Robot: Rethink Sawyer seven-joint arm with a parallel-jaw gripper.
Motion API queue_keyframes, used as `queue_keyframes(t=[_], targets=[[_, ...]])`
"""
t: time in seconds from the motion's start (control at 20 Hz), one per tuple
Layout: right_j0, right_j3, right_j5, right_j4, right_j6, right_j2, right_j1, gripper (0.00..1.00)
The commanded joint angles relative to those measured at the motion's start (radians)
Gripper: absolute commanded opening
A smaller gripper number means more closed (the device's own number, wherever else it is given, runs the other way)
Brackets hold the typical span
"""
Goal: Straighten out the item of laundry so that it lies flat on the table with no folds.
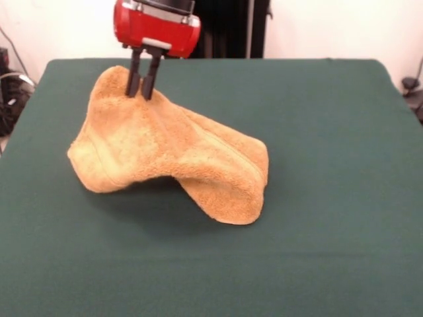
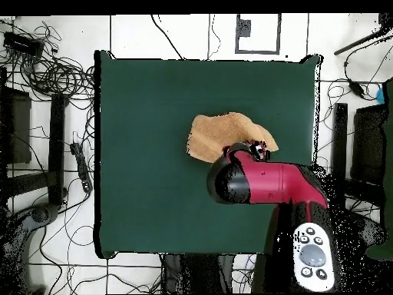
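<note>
A: What carries everything?

B: The worktop (image 1: 330, 198), dark green and far bigger than the towel (image 1: 172, 158), which sits a little off its middle.

A: And the towel itself?

B: Not flat. One end is lifted into a peak and the rest droops in a humped fold down to the cloth, its long axis running from that peak diagonally away and down to the lower end resting on the worktop.

A: Where is the claw (image 1: 143, 89)?

B: At the peak, its two dark fingers drawn together, pinching the towel's raised edge. So the towel hangs below and to one side of it.

A: The arm?

B: Coming down from above, red wrist housing directly over the pinch, fingers pointing downward.
</note>
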Motion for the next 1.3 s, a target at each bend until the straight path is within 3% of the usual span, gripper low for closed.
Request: queue_keyframes(t=[0.05,0.4,0.75,1.3], targets=[[0.059,0.153,-0.103,0.031,0.261,-0.017,0.084,0.0],[0.083,0.165,-0.172,0.048,0.259,-0.06,0.134,0.0],[0.082,0.19,-0.328,0.052,0.265,-0.09,0.2,0.0],[0.105,0.19,-0.541,0.131,0.263,-0.133,0.344,0.0]])
